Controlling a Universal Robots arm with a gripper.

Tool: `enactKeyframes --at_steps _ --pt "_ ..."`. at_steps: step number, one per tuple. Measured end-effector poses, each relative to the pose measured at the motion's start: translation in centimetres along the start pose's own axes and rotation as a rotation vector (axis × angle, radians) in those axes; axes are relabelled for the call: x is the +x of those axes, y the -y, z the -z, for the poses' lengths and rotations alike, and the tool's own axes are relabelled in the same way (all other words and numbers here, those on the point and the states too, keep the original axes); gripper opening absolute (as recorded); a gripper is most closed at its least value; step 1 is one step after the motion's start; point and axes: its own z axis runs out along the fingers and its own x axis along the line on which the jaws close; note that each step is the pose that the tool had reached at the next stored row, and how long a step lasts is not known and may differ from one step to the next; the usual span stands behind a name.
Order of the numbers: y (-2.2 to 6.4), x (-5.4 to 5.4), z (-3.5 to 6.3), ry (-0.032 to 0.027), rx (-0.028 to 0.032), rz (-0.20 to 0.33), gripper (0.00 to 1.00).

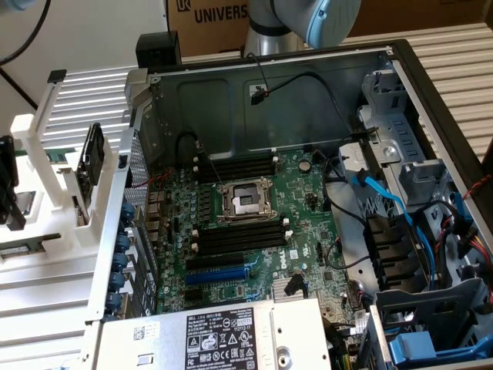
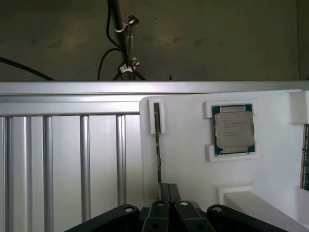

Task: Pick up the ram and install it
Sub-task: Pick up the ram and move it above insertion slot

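Wrist view: ram (image 2: 158, 145) stands edge-on in white holder (image 2: 193, 174) slot, CPU (image 2: 233, 129) nearby. Gripper (image 2: 170, 189) jaws pressed together, right beside ram's edge, can't tell if pinching it. Reckon pickup step; next move needs square, firm hold, straight lift.

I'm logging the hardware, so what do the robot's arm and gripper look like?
The arm is silver-grey and tubular, with a light blue joint cap. The gripper is black, with angled link bars joined by round silvery pins.
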Motion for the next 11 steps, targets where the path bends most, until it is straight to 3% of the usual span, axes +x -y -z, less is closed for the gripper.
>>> enactKeyframes --at_steps 1,3,4,11 --pt "0.00 0.00 0.00 0.0000 0.0000 0.000 0.17" --pt "0.00 0.00 0.00 0.0000 0.0000 0.000 0.17" --pt "0.00 0.00 0.00 0.0001 0.0000 0.000 0.25" --pt "0.00 0.04 -0.01 -0.0016 -0.0003 0.004 0.25"
